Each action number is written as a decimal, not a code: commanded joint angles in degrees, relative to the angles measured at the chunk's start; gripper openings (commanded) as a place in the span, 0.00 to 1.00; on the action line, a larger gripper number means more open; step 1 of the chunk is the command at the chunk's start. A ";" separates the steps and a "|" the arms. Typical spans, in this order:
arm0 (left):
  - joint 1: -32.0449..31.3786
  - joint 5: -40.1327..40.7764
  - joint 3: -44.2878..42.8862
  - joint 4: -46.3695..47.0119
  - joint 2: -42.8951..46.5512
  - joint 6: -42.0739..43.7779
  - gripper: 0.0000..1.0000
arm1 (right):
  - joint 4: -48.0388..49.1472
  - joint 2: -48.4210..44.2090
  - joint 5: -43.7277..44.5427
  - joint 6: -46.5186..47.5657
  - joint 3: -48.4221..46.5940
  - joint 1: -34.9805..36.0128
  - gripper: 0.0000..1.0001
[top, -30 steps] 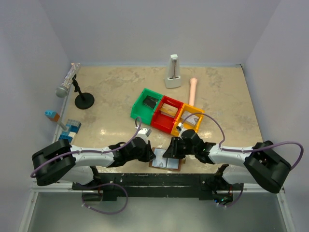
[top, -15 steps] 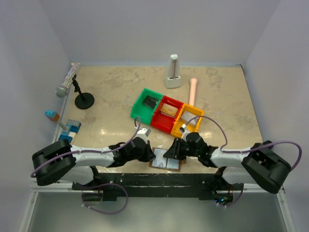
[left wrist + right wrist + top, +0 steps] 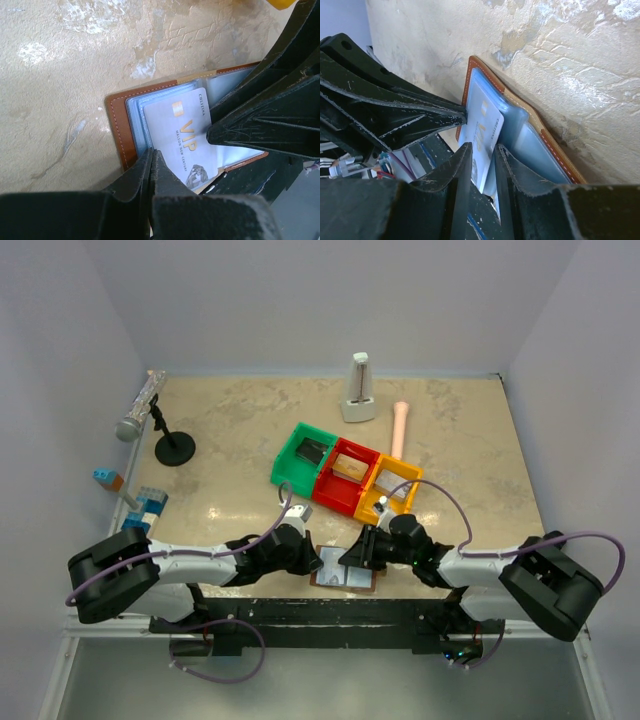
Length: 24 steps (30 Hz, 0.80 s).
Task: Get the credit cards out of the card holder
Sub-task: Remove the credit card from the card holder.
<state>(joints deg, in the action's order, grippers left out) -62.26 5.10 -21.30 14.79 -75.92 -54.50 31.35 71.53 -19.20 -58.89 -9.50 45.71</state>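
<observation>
— Fingers of left gripper (image 3: 152, 152): pressed together, tips on the left panel of the brown bifold card holder (image 3: 117, 131), beside a white plastic card (image 3: 175, 132). Right gripper (image 3: 483, 155)?
— Narrow gap, card's edge at the tips; gripped or not, can't tell. Left wrist view reads gold "VIP"; in right wrist view the print is too slanted to read.
— Holder's place?
— Bottom centre of top view, open flat at near edge of beige marbled table (image 3: 230, 440). Bare tabletop upper left in left wrist view.

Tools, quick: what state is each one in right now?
Left tool: closed, tips on the card holder's edge; any pinch cannot be told.
Right tool: slightly open, tips at the VIP card, no grip visible.
</observation>
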 commanded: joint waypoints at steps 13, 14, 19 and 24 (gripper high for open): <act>-0.05 -0.80 1.61 -1.43 -2.92 1.06 0.00 | 11.44 4.32 -4.97 -1.05 -1.05 0.25 0.33; -0.05 -0.71 1.87 -1.34 -2.92 0.98 0.00 | 11.97 3.89 -4.53 -1.22 -0.70 0.25 0.33; -0.05 -0.45 2.31 -0.99 -2.66 0.62 0.00 | 11.01 0.82 -2.86 -1.22 0.00 0.25 0.29; -0.05 0.08 3.10 -0.90 -1.86 0.18 0.00 | 8.99 -2.18 -1.81 -0.70 -0.08 0.25 0.23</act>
<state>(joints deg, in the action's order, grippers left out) -62.00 5.37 -20.45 17.15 -76.38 -54.50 35.70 71.90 -21.78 -59.37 -8.93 45.34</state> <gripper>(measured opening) 0.012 0.245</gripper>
